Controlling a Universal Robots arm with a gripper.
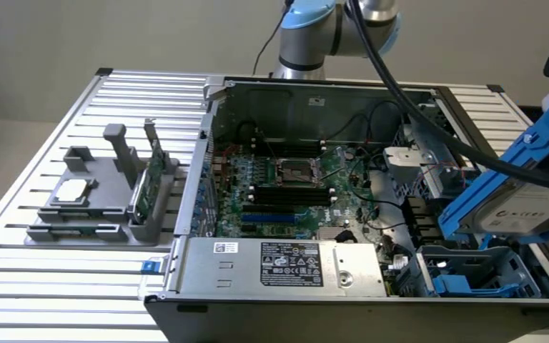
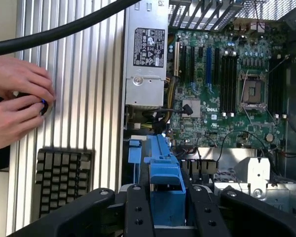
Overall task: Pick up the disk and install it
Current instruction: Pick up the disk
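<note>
The claw (image 2: 167, 210) is clamping the disk (image 1: 530, 209) by its blue carrier bracket (image 2: 164, 170). One black finger (image 2: 138, 212) is pressing on each side of the plastic frame, so the drive is hanging in the air rather than lying on anything. Gripping the bracket is probably a way of keeping the fingers off the metal body and its white label.

In the exterior view the disk is tilting steeply at the exterior view's right, with its label face turned outward. It is hovering just above the near corner of the open computer case (image 1: 208, 128). Directly beneath it the drive bay (image 1: 475, 275) is sitting open with blue fittings inside, and I judge the drive is being held over that corner because that is where it belongs. It is not yet seated.

Beside the bay the power supply (image 1: 284, 264) is running along the case's near wall. Beyond it the motherboard (image 1: 294, 186) is lying flat with its processor socket (image 1: 294, 170) exposed. A thick black cable (image 1: 417, 107) is trailing from the arm (image 1: 322, 28) across the case toward the wrist.

Farther off, at the exterior view's left, a grey holder (image 1: 94, 214) on the slatted surface (image 1: 26, 286) is keeping a small square chip (image 1: 72, 189) and a green card (image 1: 146, 187) parked, well apart from the claw.

In the wrist view a person's hands (image 2: 17, 98) are working a small dark object near a keyboard (image 2: 61, 175).
</note>
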